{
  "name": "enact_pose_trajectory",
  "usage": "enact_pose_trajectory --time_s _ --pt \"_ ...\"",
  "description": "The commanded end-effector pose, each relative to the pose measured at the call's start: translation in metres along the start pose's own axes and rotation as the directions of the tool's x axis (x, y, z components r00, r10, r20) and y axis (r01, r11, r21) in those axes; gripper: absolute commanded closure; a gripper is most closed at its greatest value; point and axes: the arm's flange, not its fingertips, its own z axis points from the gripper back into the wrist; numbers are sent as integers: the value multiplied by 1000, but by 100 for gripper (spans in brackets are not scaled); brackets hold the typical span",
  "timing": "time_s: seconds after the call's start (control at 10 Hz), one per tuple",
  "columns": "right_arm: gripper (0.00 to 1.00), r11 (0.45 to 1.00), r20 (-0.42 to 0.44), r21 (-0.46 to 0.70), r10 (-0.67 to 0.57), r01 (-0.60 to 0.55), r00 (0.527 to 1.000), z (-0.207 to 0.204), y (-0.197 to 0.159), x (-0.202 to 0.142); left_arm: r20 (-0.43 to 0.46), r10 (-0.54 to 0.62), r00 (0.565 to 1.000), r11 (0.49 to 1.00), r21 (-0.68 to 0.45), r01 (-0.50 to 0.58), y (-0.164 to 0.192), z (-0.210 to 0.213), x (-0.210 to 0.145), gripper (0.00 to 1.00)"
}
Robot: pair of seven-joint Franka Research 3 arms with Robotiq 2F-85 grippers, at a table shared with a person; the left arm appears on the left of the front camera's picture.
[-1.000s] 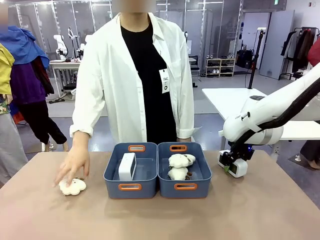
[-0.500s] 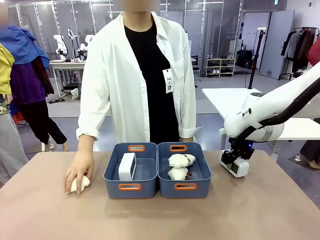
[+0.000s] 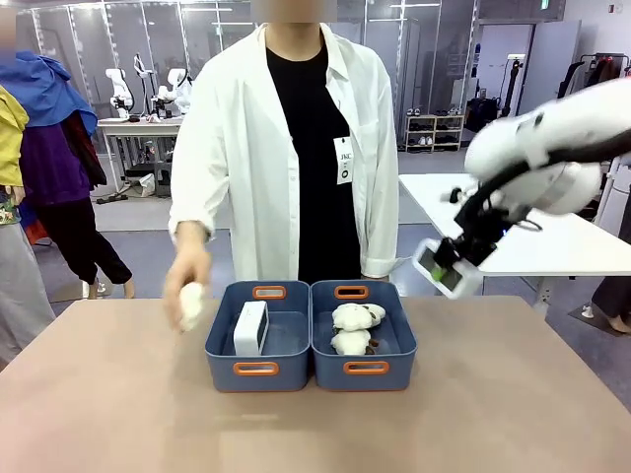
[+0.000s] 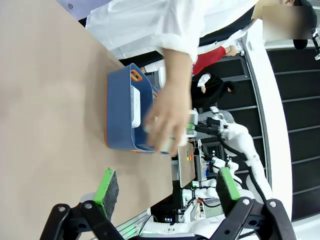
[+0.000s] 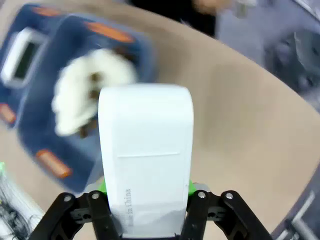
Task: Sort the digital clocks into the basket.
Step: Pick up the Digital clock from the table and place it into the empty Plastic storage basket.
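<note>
Clock (image 5: 145,145) pinched firmly in the right end effector (image 3: 452,264), upper right of frame above the surface (image 3: 493,414) — carry it level past the plush-toy bin (image 3: 406,340), lower into the left basket (image 3: 223,340) beside the other clock (image 3: 250,327).

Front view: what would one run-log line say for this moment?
right gripper: shut on digital clock, in air | left gripper: open, empty | basket: second clock inside | person's hand: holding plush toy
</note>
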Motion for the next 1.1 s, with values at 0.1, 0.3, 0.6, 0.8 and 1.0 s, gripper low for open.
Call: enact_pose_trajectory --time_s 0.1,0.3,0.6,0.8,1.0 --pt "99 987 -25 67 149 -147 988 -17 47 22 0 -15 1000 1000 -17 15 -1 3 1 0" --pt "99 988 130 151 -3 -16 992 67 -22 -37 0 -15 1000 1000 -17 15 -1 3 1 0" --pt "99 910 253 413 -79 -34 964 140 -94 -224 0 -15 1000 1000 -17 15 -1 3 1 0" --pt "99 875 300 467 -21 -128 954 152 -93 -269 0 -15 1000 1000 -17 15 -1 3 1 0" --pt "99 843 325 466 118 -268 938 165 -78 -301 0 -15 1000 1000 -17 15 -1 3 1 0"
